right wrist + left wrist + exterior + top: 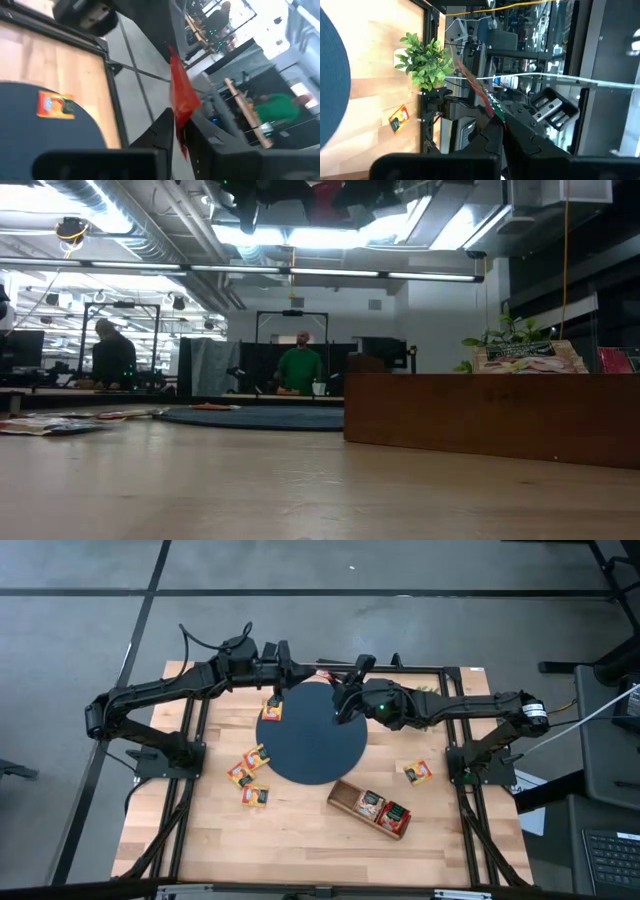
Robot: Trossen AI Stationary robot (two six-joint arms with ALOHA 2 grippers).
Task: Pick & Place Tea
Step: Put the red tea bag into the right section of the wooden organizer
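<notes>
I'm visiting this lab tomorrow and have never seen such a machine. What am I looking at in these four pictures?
It is a robot with two dark arms at a wooden table, each ending in a two-finger claw. One picture looks straight down, one looks level across the tabletop, and two come from cameras on the wrists. On the table lie a dark blue round mat, a wooden tray with some tea in it, and loose tea packets, one on the mat's edge. A small plant stands at the table's edge. The left claw is shut on a raised packet, held up in the air; the right claw is at what seems the same packet.
</notes>
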